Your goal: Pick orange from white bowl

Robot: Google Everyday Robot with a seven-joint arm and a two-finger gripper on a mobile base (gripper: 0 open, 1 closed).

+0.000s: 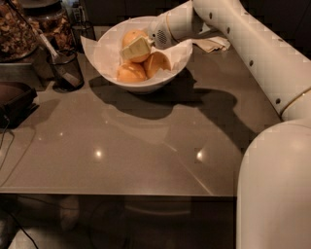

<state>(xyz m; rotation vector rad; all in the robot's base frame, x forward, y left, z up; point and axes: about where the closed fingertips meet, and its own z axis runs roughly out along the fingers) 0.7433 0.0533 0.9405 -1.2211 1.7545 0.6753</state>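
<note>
Glossy grey-brown table [146, 141], two light glints [98, 153] — perhaps dark wall [121, 7] behind.

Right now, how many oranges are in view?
3, all in the white bowl: back orange at the claw, front-left orange, right orange. More could hide beneath.

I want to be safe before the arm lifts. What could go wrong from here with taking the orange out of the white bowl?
1. The end effector sits against the top orange, which lies against two other oranges; it may roll aside.
2. A lift could tip the white bowl or push it toward the dark cup beside it.
</note>
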